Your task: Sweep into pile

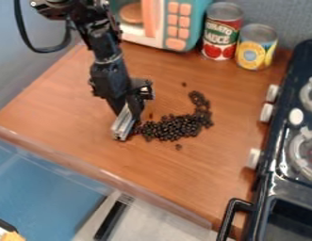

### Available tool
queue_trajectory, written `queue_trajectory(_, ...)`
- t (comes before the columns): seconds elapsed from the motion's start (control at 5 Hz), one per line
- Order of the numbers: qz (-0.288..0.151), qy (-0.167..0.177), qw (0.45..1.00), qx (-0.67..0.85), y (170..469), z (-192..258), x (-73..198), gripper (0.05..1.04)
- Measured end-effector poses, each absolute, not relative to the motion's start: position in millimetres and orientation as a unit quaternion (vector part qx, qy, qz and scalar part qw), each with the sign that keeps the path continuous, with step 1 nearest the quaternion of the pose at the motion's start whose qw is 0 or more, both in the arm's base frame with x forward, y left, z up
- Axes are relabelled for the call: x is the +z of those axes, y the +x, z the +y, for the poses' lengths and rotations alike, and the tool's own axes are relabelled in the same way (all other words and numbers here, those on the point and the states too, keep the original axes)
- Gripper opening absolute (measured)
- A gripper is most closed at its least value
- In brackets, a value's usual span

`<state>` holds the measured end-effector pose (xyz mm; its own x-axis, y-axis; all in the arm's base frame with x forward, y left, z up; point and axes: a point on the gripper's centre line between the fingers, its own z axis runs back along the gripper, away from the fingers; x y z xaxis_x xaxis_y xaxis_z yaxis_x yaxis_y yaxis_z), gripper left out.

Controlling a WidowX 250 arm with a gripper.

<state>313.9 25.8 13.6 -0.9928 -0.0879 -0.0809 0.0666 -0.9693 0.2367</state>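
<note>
Camera view: your gripper (pixel 131 106) pinches a silvery bar (pixel 123 124), tilted, at one end of the small dark pieces (pixel 174 127); these form a curved band on the worktop (pixel 76 117), few strays apart.

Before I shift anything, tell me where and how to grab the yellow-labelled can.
Take the yellow-labelled can by its upper wall, coming down from above and closing front to back. It stands upright with a round, straight wall, and its front faces open counter. The red-labelled can stands close by, left in the view, so a left-to-right grip would probably be cramped.
</note>
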Motion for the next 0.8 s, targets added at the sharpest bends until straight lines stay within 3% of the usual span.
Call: queue_trajectory(0.8,-0.152,0.027,0.031,-0.988,319.3,-14.5,16.8,0.364)
